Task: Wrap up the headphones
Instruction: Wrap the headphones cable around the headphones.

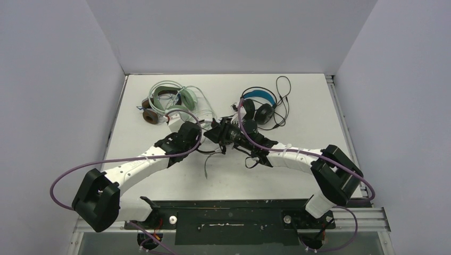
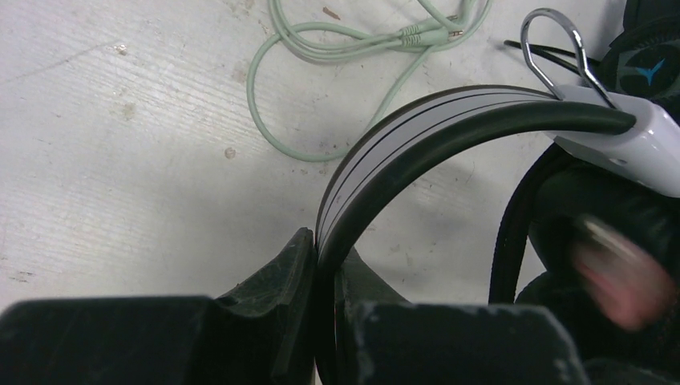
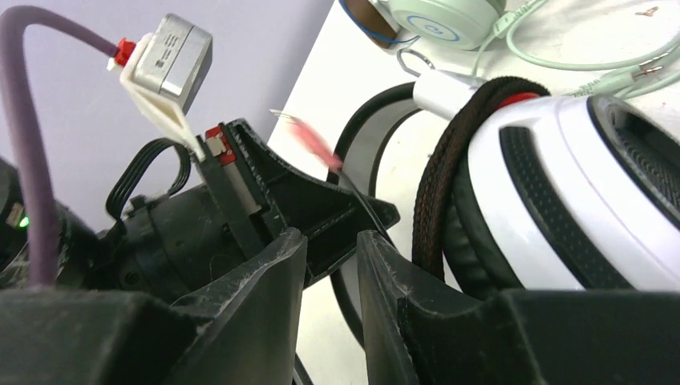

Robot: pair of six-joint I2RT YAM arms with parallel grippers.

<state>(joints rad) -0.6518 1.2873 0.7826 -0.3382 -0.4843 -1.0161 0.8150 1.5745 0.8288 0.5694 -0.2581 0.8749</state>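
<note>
My left gripper (image 2: 325, 249) is shut on the black-striped white headband (image 2: 417, 128) of one of the headphones. In the top view it (image 1: 209, 135) meets my right gripper (image 1: 226, 133) at mid-table, and the arms hide most of that headset. The right gripper (image 3: 333, 241) is open a little, with nothing between its fingers. It sits just left of the white ear cup (image 3: 561, 184) and its braided cord (image 3: 449, 176). A blurred pink plug (image 3: 313, 144) hangs loose above the jaws. A thin dark cord (image 1: 206, 162) trails toward the near edge.
At the back left lie the mint green headset (image 1: 181, 98) and the brown one (image 1: 151, 114), with the mint cord (image 2: 321, 48) looped beside them. The black headset with a blue headband (image 1: 260, 101) and its tangled cord (image 1: 282, 103) sit at the back right.
</note>
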